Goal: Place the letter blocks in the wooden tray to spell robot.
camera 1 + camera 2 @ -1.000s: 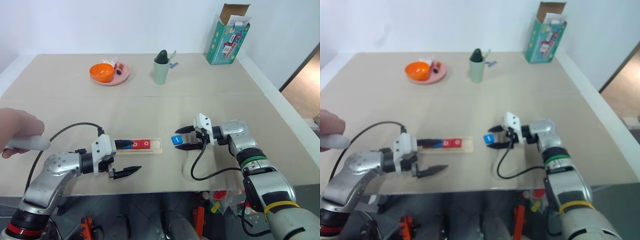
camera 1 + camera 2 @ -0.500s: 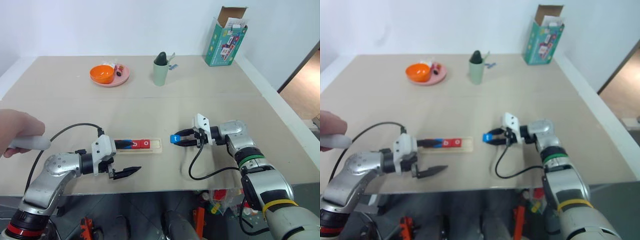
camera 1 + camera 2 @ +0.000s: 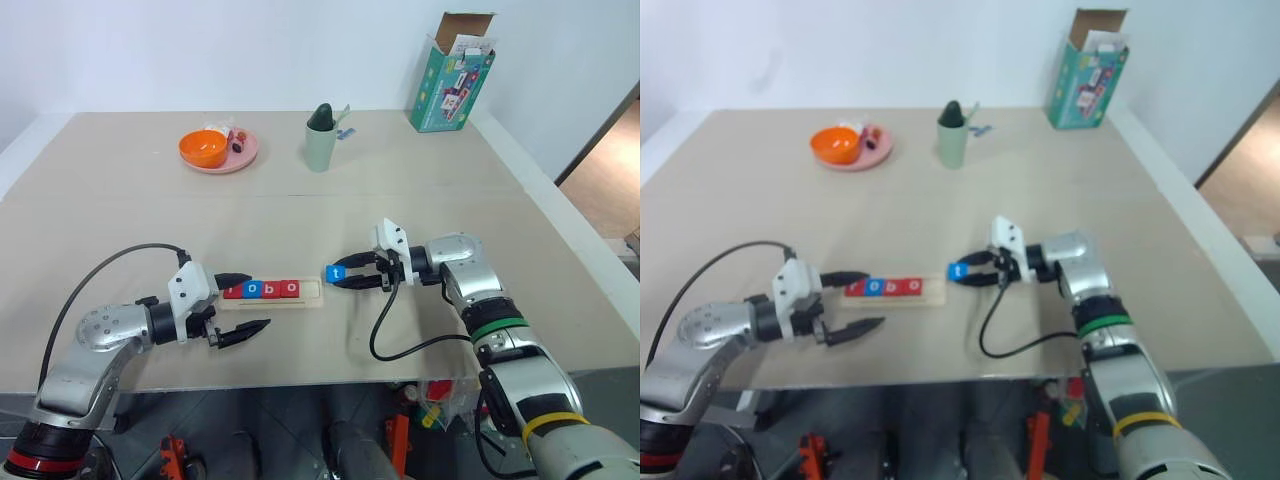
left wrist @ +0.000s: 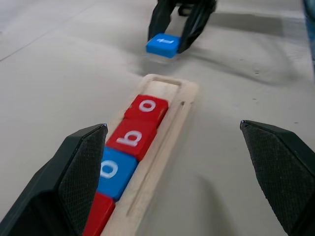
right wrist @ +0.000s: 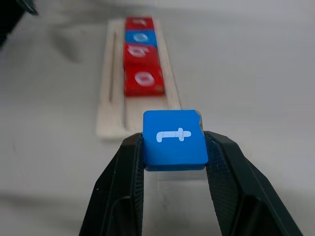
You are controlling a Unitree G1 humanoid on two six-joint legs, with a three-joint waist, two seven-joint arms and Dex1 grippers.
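Your right gripper (image 5: 173,147) is clamped on the smooth blue square "t" tile (image 5: 174,137), just off the pale wooden tray's (image 3: 311,291) empty end (four glossy tiles (image 3: 260,289) fill its slot). Your left gripper (image 3: 243,302) gapes wide at the opposite end.

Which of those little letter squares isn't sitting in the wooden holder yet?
The blue t block. It is pinched between the right gripper fingers just off the wooden tray open end; the other four blocks lie in its slot.
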